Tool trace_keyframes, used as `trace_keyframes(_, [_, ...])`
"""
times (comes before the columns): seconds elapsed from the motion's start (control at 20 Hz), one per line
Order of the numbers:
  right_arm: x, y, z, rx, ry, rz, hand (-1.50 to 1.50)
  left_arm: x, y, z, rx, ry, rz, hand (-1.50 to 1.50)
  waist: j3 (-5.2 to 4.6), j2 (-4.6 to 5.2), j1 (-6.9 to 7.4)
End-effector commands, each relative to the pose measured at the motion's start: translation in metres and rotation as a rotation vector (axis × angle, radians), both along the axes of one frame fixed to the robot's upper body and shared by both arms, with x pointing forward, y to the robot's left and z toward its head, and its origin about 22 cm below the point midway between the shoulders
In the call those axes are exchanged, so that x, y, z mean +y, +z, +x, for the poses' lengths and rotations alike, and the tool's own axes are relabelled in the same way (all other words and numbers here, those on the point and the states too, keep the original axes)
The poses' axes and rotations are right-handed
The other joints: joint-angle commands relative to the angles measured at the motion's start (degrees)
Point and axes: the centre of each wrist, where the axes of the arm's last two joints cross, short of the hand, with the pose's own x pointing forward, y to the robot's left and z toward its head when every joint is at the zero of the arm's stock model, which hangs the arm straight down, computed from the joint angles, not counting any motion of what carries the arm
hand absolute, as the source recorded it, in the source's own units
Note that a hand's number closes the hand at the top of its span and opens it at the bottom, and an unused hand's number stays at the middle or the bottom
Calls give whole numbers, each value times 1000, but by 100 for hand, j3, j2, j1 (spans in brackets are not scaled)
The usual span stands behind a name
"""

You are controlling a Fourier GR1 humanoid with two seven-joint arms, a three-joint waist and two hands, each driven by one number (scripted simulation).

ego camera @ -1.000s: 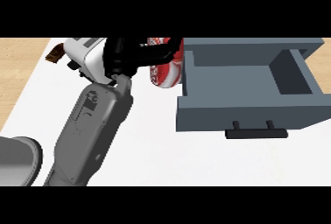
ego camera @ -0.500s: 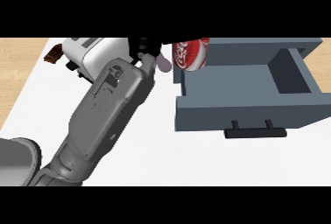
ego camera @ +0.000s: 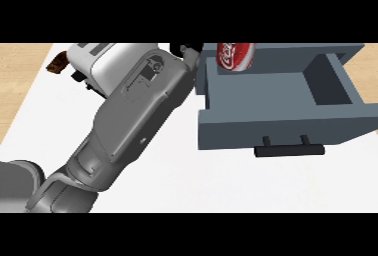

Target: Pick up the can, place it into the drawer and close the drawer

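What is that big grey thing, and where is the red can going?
You are looking down from the robot's head, as if through its eyes, at a white counter. The big grey thing is the robot's left forearm, reaching up from the bottom of the picture. Its black left hand is mostly hidden behind the arm, so I cannot tell how its fingers are set. The red can shows right beside that hand, at the back left corner of the open grey-blue drawer. The black bar at the drawer's front is its handle. Behind the arm stands a white toaster. The other hand is not in the picture.
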Motion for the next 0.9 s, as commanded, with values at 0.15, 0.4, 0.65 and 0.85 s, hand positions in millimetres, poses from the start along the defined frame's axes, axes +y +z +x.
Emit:
trace_keyframes(0.15, [0, 9, 4, -8, 13, -16, -150, -17, -8, 2, 19, -7, 22, 150, 1, 18, -81])
trace_keyframes(0.4, [7, -2, 14, -17, 17, 8, -150, -29, -5, 2, 30, 12, 46, 150, 6, 39, -159])
trace_keyframes(0.65, [-7, 11, 24, -21, 36, -10, -150, -33, -11, 4, 58, 19, 53, 150, 6, 59, -205])
trace_keyframes(0.85, [4, 14, 18, -7, 20, -16, -150, -35, -16, 5, 81, 53, 83, 150, 6, 54, -226])
